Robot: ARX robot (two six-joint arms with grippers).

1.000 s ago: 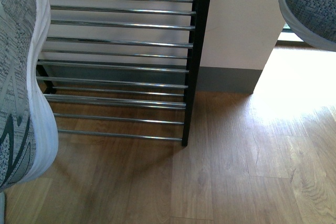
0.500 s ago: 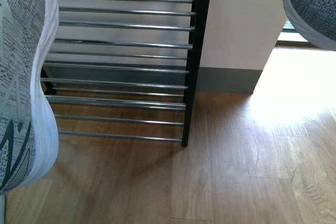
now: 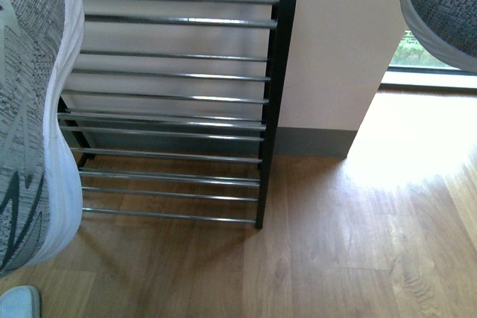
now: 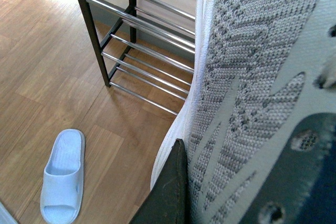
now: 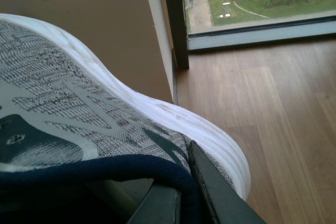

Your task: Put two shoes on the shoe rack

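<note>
The front view shows one grey sneaker (image 3: 30,109) hanging at the left edge, sole side toward the shoe rack (image 3: 171,94), and a second grey sneaker (image 3: 443,5) at the top right. In the left wrist view, my left gripper (image 4: 210,182) is shut on the first grey sneaker (image 4: 252,77). Only one dark finger (image 4: 169,195) shows, pressed against its knit side. My right gripper (image 5: 185,182) is shut on the other sneaker (image 5: 79,103), its fingers pinching the navy collar (image 5: 105,169). The rack's chrome rods (image 4: 147,45) stand close beside the left shoe.
A pale blue slipper (image 4: 63,177) lies on the wood floor in front of the rack; its toe (image 3: 19,303) peeks in at the bottom left. The rack's black side frame (image 3: 274,94) stands against a white wall corner (image 3: 328,50). A floor-level window (image 5: 252,3) is to the right.
The rack now sits lower in the front view, with more upper rods showing. The slipper toe and the greenery outside the window have come into view. Both sneakers stay held.
</note>
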